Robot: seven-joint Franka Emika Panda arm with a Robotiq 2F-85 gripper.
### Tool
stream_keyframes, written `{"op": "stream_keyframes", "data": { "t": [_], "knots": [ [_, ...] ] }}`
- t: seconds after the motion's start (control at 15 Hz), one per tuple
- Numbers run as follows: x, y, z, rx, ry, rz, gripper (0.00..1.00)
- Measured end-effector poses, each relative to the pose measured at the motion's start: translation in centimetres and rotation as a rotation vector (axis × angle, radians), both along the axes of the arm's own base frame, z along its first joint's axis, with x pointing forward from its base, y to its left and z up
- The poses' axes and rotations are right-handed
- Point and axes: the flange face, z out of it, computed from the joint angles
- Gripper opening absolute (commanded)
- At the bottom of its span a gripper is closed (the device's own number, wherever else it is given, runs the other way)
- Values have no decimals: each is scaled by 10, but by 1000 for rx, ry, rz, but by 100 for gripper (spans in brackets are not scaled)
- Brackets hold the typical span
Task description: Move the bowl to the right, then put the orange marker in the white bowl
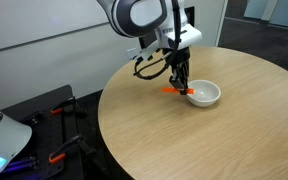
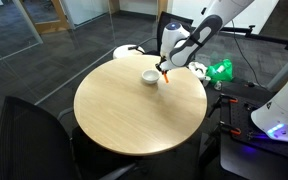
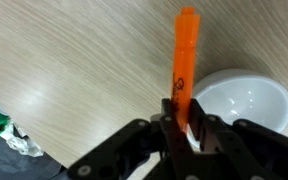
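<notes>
Near the round table (image 1: 164, 130) edge, my gripper (image 3: 184, 122) clamps the slim bright orange marker (image 3: 185, 55) beside the glossy white bowl (image 3: 246, 100).

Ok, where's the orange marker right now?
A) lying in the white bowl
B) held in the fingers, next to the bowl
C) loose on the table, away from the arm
B: in the wrist view the fingers are closed on the orange marker, with the white bowl just beside it.
</notes>
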Motion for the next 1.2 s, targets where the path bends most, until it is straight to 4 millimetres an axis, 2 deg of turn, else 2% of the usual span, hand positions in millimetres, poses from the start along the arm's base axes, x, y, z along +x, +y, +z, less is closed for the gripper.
{"op": "stream_keyframes", "data": {
  "t": [0.47,0.53,0.8,0.87,1.2],
  "knots": [
    [11,-18,11,-25,-36,-38,5],
    [14,-22,13,-31,-43,-51,20],
    [20,-31,14,-43,-53,-60,20],
    [20,-31,13,-43,-53,-59,5],
    [21,-35,6,-49,-46,-73,5]
  ]
}}
